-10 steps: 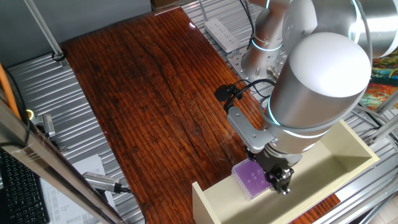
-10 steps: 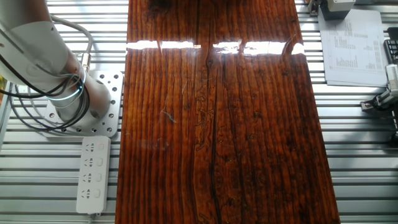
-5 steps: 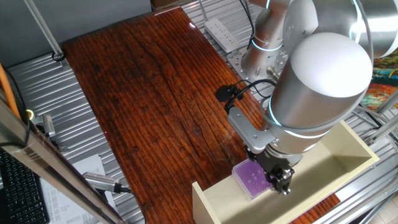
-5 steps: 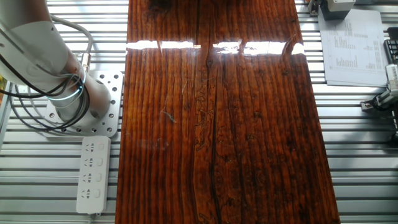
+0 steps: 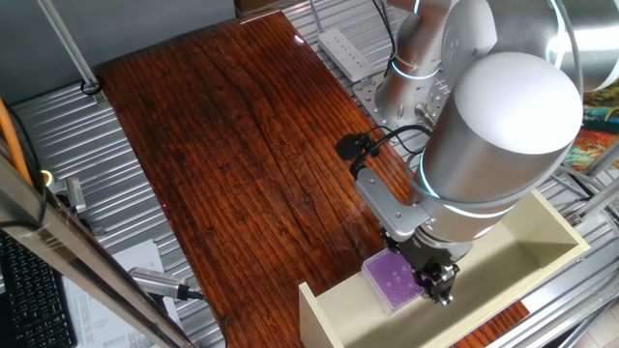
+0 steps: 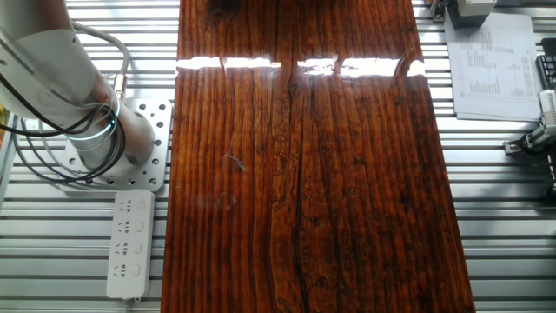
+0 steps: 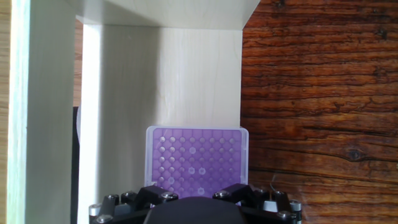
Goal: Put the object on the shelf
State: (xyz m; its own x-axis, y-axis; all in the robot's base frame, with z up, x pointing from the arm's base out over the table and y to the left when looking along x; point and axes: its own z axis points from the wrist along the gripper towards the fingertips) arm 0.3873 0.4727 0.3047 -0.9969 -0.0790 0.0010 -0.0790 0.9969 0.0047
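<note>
In one fixed view we see, at the far left, a dark keyboard (image 5: 29, 290) and a metal-handled tool (image 5: 160, 282) lying on the ribbed aluminium bench. Next comes the wooden table (image 5: 222, 145), reddish brown and glossy. Further right, a white power strip (image 5: 346, 50) lies beside the arm's base. The arm (image 5: 493, 135) bends down over the near right corner, and its gripper (image 5: 432, 277) sits at the edge of the purple box (image 5: 395, 280). The box lies flat, over the long wall of the cream shelf (image 5: 542, 227), which stretches away to the right.

In the other fixed view we find the arm's base (image 6: 78, 113) at the left, with the power strip (image 6: 130, 243) below it, the table (image 6: 304, 174) in the middle, and a printed sheet (image 6: 491, 65) at the right.

In the hand view, we see cream panels of the shelf (image 7: 37, 112) at the left and the purple box (image 7: 196, 160) in the centre, its dotted top facing us, resting against a pale panel. The fingers (image 7: 239, 191) sit at its near edge. To the right lies bare table wood (image 7: 323, 93).

We cannot tell whether the jaws clamp the box or stand loose beside it.
</note>
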